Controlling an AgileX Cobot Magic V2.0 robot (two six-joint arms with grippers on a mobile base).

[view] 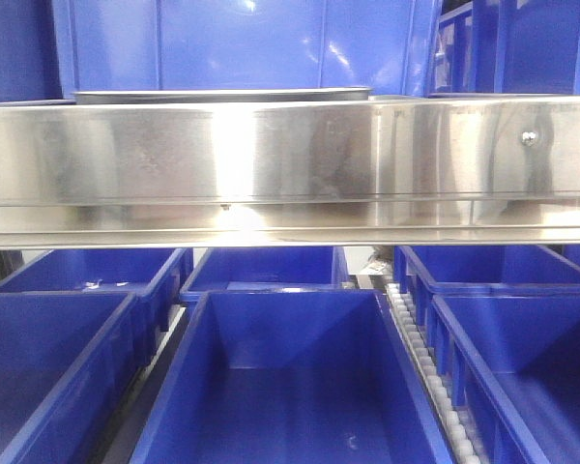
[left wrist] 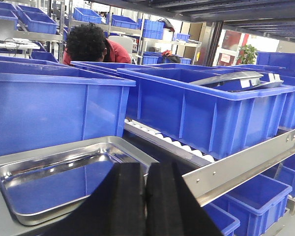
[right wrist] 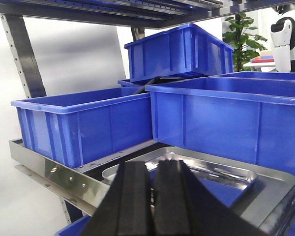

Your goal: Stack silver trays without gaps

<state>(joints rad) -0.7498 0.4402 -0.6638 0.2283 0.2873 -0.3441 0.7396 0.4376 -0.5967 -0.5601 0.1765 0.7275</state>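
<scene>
The left gripper (left wrist: pixel 145 196) and right gripper (right wrist: pixel 155 196) have jaws nearly closed, holding nothing. A silver tray (left wrist: pixel 54 182) lies just beyond each; blue bins (left wrist: pixel 211 113) stand behind.

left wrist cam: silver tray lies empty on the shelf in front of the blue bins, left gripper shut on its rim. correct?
Not quite. The left wrist view shows the left gripper shut but holding nothing, above the near edge of the empty silver tray. The tray does lie in front of the blue bins.

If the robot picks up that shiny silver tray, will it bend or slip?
The silver tray looks like polished steel with a rolled rim, so it probably stays stiff. Its mirror-smooth surface could well slip between the left gripper's pads. It is shallow and thin-walled, so probably light, and likely to slide when pushed.
</scene>
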